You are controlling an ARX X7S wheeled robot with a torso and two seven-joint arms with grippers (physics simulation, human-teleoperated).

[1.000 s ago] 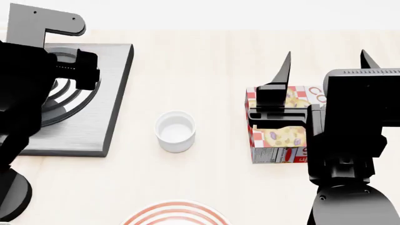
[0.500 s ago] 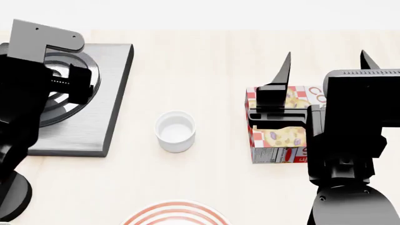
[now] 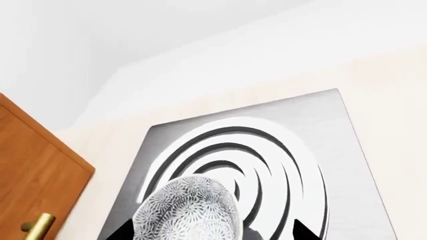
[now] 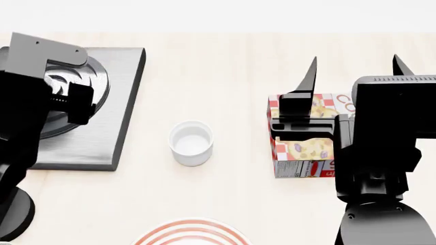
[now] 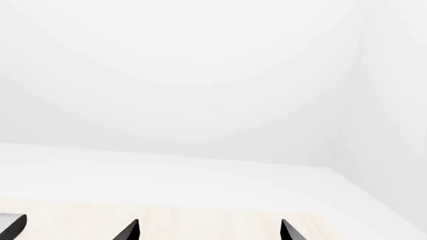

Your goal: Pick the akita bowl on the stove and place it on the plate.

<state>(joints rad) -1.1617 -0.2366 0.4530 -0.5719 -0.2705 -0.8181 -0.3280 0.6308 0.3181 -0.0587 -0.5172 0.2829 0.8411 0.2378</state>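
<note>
Bowl [image 3: 188,209]: on my stove [image 3: 347,150] rings, betw. left tool [image 3: 207,232] tips.
Left tool: grip state can't tell.
Right tool [image 4: 356,69]: spread, empty.
Plate [image 4: 192,232]: near surface edge.

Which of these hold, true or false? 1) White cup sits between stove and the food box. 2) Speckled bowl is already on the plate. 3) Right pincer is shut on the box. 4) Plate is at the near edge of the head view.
1) True. The white cup stands on the table between the stove and the food box.
2) False. The akita bowl is over the stove's burner rings, at the left pincer; the plate shows nothing on its visible part.
3) False. The right pincer is open above the box, fingers apart, holding nothing.
4) True. Only its red-ringed rim shows.
</note>
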